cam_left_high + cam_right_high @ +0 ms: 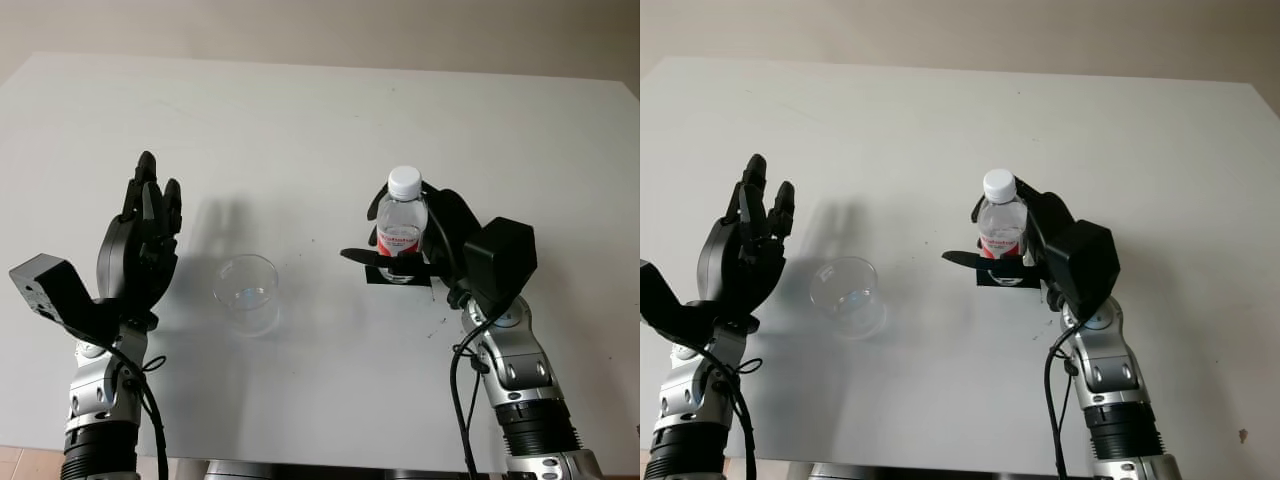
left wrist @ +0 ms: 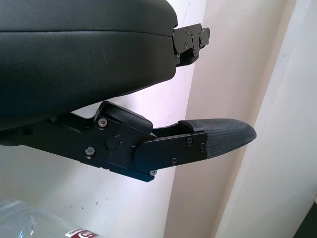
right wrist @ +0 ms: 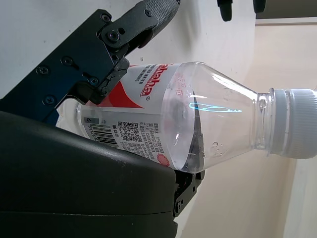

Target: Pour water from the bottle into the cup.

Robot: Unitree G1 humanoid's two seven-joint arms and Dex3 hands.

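Rt hand holding bottle upright; cup untouched on desk.

Rt hand [image 1: 425, 250] wrapped round bottle [image 1: 402, 235], toward desk's right side, about midway front to back. Bottle upright, white cap [image 1: 405, 181] on, red/white label, clear body; base visible below fingers, seems to rest on black mat on the white desk [image 1: 300, 120]. Clear cup [image 1: 246, 291] stands upright nearer front edge, well apart from bottle. Lt hand [image 1: 145, 235] open, holding nothing, raised by desk's left side, just beside cup.
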